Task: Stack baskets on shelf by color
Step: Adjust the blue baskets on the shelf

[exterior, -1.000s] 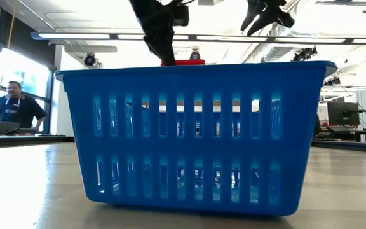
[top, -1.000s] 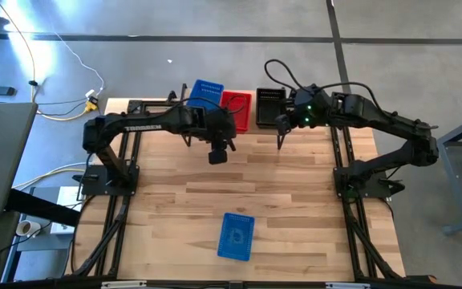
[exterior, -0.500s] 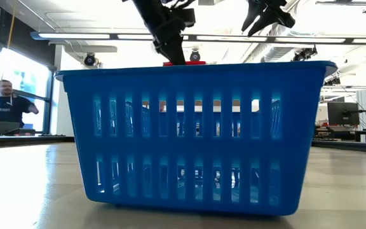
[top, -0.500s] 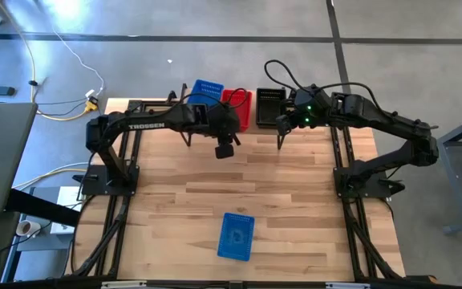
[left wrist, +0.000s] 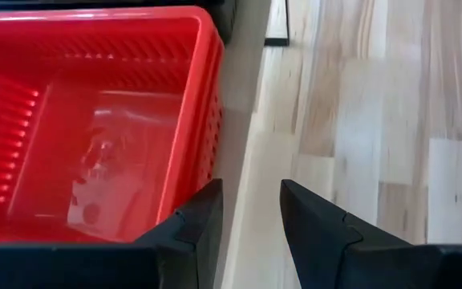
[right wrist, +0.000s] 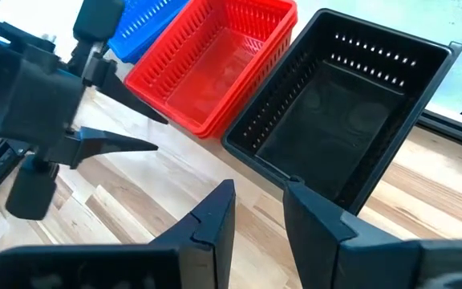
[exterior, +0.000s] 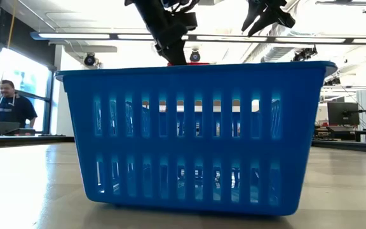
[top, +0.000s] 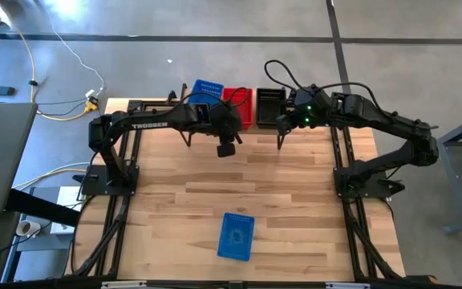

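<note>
Swing the left gripper (left wrist: pixel 251 213) — empty, fingers a narrow gap apart — from the red stack (top: pixel 237 107) at twelve o'clock down to the lone blue basket (top: pixel 236 236) at six, then pinch one rim.

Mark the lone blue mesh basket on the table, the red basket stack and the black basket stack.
Blue plastic mesh basket (top: pixel 236 236), high view, inside floor.
Red basket stack (right wrist: pixel 215 60), right wrist view, inside floor.
Black basket stack (right wrist: pixel 335 120), right wrist view, inside floor.

Left arm stretched across far side of counter, left claw (left wrist: pixel 249 210) angled down, fingers (left wrist: pixel 201 213) slightly parted, nothing between them. Right arm reaching inward from right, elbow bent, right claw (right wrist: pixel 257 210) raised, fingers (right wrist: pixel 215 210) narrowly apart, empty.
</note>
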